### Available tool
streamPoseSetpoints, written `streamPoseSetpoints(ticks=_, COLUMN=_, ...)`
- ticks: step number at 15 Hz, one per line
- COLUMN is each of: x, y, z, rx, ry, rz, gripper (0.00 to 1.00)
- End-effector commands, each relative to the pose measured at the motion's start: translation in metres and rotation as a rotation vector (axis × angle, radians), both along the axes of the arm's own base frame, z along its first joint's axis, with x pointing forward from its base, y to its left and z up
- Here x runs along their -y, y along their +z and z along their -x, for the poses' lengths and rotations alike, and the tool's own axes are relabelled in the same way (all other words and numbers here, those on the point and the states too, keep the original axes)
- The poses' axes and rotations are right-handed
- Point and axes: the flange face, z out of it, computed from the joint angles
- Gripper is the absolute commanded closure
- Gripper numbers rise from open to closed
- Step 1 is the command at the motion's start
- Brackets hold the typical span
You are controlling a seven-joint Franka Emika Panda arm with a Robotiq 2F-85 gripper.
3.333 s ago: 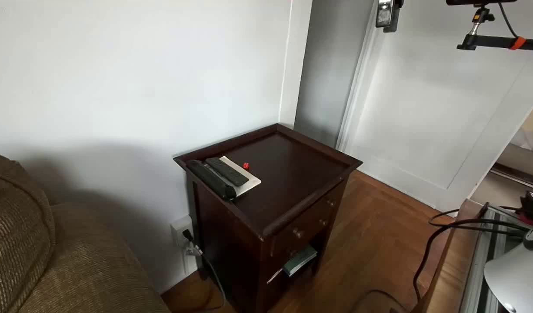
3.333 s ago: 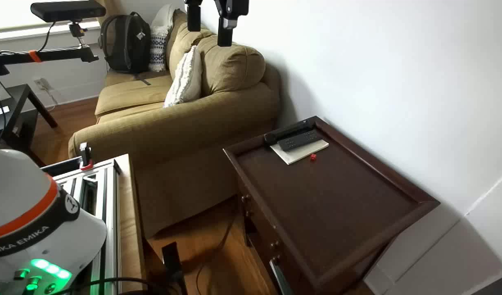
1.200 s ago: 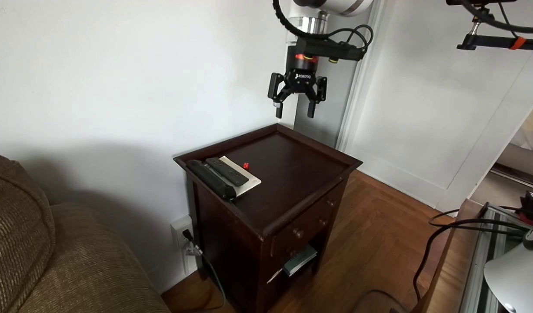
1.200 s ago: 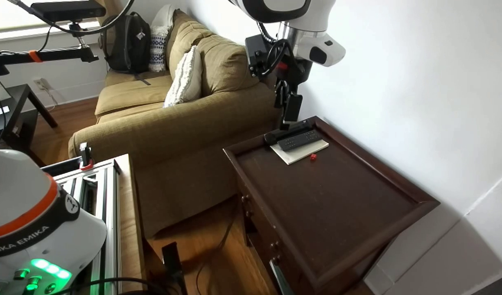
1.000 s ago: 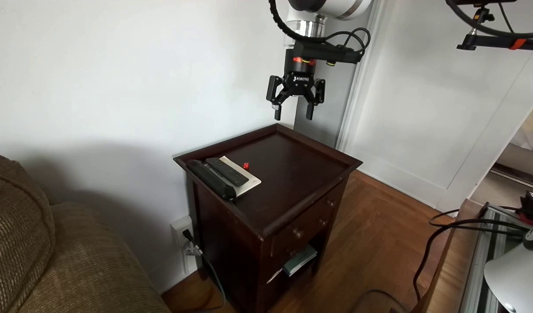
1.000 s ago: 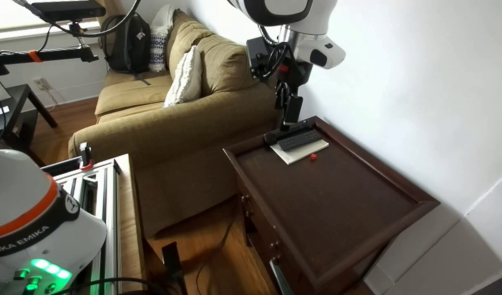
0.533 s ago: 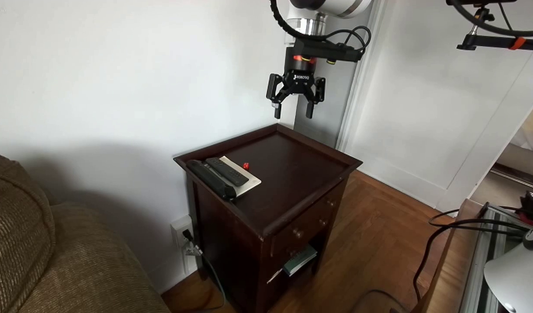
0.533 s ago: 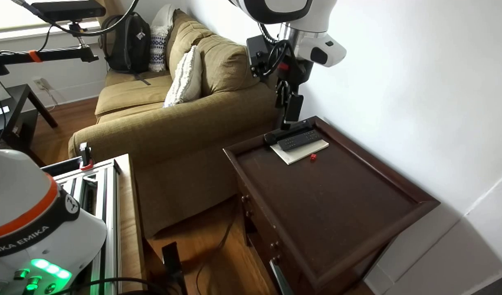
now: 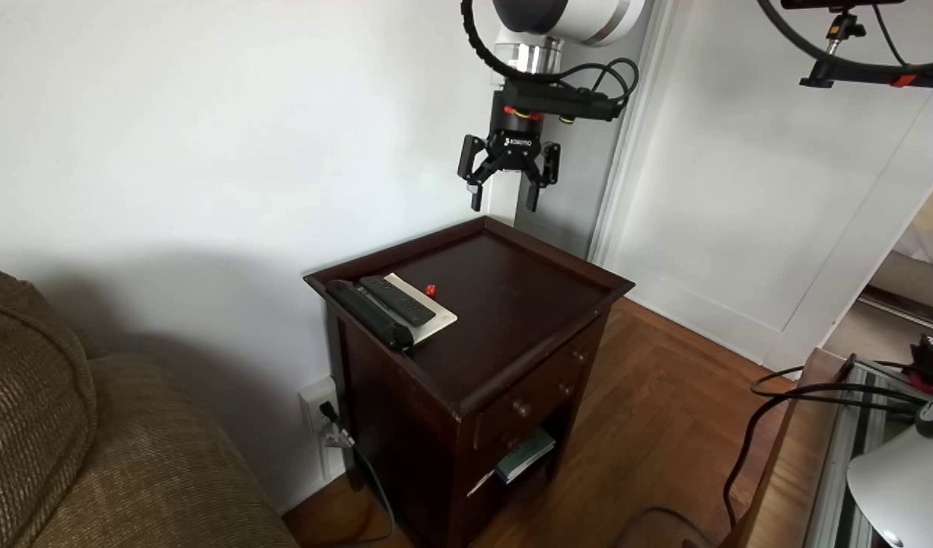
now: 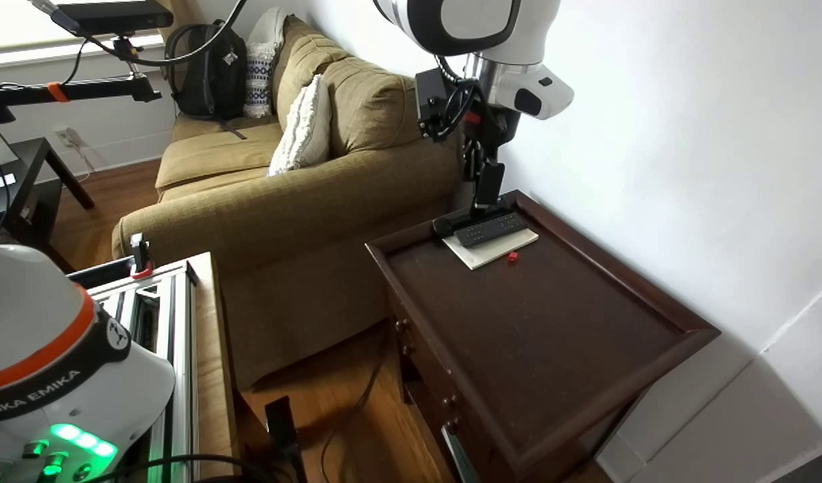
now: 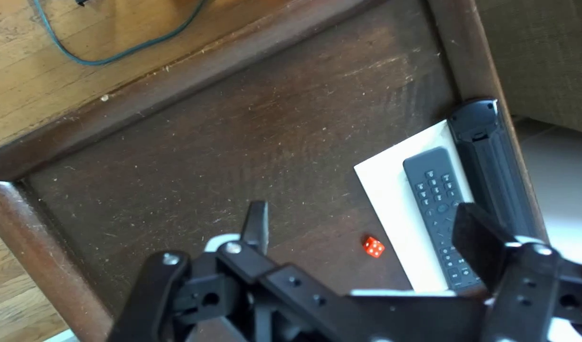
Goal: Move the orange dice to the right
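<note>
While the empty tool (image 9: 504,204) gapes wide, tabletop (image 11: 201,156) stretches from orange dice (image 11: 373,247) to rim (image 11: 177,80).

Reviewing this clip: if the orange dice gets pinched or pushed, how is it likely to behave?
The orange dice is probably light, being tiny compared with the remote. Its flat-faced cube shape suggests it would slide or tumble face to face rather than roll far. If it did skid across the tabletop, the raised rim would likely stop it.

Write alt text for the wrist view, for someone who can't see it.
Orange dice, ungrasped, on a dark wooden tabletop, framed by the open gripper. Beside the dice lies a flat white object bearing a grey remote; a black device runs along one edge.
</note>
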Motion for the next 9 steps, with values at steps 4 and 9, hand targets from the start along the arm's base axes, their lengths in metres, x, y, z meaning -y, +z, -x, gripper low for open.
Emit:
streamPoseSetpoints(ticks=4, x=0.006, y=-0.052, z=-0.036, rx=0.060, ry=-0.150, rz=0.014, gripper=0.00)
streamPoseSetpoints(ticks=9, x=-0.002, y=-0.091, z=-0.060, rx=0.030, ry=-0.199, rz=-0.001, gripper=0.00)
